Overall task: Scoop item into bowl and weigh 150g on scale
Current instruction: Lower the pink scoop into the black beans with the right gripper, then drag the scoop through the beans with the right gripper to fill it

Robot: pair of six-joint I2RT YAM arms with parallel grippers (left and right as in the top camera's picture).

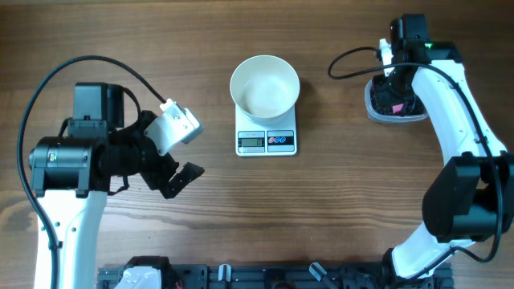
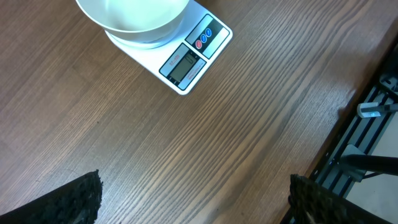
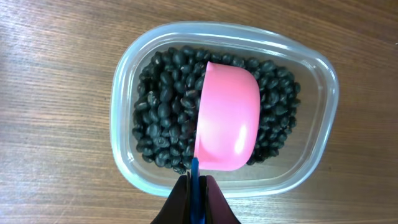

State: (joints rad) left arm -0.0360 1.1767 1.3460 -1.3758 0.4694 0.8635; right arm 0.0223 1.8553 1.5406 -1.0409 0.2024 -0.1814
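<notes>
Clamped on the scoop (image 3: 227,118), the right gripper (image 3: 196,186) held it at the beans (image 3: 165,118) in the tub (image 3: 323,93) near the table's far right corner, apparently to load it, while the empty bowl (image 1: 265,84) sat on the scale (image 1: 267,142) and the left gripper (image 2: 196,202) hung open.
</notes>
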